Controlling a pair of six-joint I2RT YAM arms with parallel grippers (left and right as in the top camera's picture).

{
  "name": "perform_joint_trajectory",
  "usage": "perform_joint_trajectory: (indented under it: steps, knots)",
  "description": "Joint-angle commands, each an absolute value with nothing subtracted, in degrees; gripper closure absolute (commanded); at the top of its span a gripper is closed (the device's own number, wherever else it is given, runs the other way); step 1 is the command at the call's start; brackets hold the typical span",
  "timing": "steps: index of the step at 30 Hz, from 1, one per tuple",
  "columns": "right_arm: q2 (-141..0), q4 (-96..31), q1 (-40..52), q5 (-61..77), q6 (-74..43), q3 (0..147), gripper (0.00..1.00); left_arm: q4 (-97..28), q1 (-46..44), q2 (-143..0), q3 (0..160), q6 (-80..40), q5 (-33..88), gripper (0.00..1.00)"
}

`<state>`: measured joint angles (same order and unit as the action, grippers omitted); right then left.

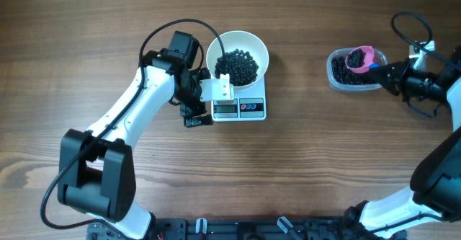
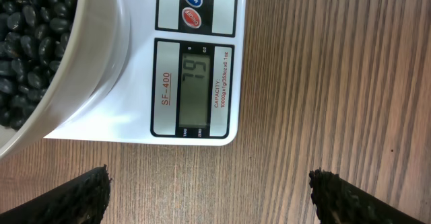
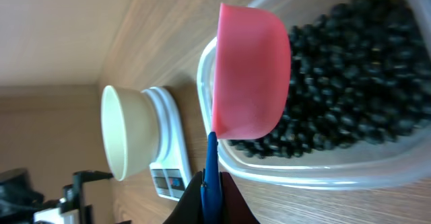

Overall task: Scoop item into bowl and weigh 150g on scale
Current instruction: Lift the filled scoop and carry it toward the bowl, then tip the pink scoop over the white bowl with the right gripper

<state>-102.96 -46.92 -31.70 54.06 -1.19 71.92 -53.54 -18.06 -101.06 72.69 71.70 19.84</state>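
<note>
The white bowl (image 1: 238, 56) stands on the scale (image 1: 252, 109) and holds a heap of black beans (image 1: 238, 67). In the left wrist view the scale's display (image 2: 195, 89) shows two digits beside the bowl (image 2: 101, 62). My left gripper (image 1: 203, 103) (image 2: 210, 197) is open just off the scale's front left corner, with only bare wood between its fingers. My right gripper (image 1: 382, 68) (image 3: 212, 197) is shut on the blue handle (image 3: 211, 163) of the pink scoop (image 1: 360, 57) (image 3: 250, 72). The scoop is tilted over the beans (image 3: 350, 76) in the clear tub (image 1: 337, 78).
The left arm (image 1: 137, 103) reaches in from the front left, its base (image 1: 97, 175) near the table's front edge. The right arm (image 1: 439, 89) comes in from the right edge. Open wood lies between the scale and the tub.
</note>
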Motion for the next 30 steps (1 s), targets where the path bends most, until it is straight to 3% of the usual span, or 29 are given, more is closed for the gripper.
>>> perform_joint_trajectory:
  steps: [1, 11, 20, 30]
  knots:
    - [-103.7, -46.74, -31.79, 61.01, -0.01, 72.05, 0.96, -53.54, -18.26, -101.38, 72.64, 71.72, 21.17, 0.0]
    - [-103.33, -38.98, -25.08, 68.53, -7.35, 72.16, 0.96, -53.54, -18.26, -101.38, 72.64, 71.72, 21.17, 0.0]
    - [-103.22, -24.25, -3.68, 71.72, -13.63, 72.16, 0.96, -53.54, -18.26, -101.38, 72.64, 71.72, 21.17, 0.0]
    - [-101.67, -20.67, 10.35, 49.28, -10.48, 72.97, 0.96, -53.54, -18.26, -101.38, 72.64, 71.72, 21.17, 0.0]
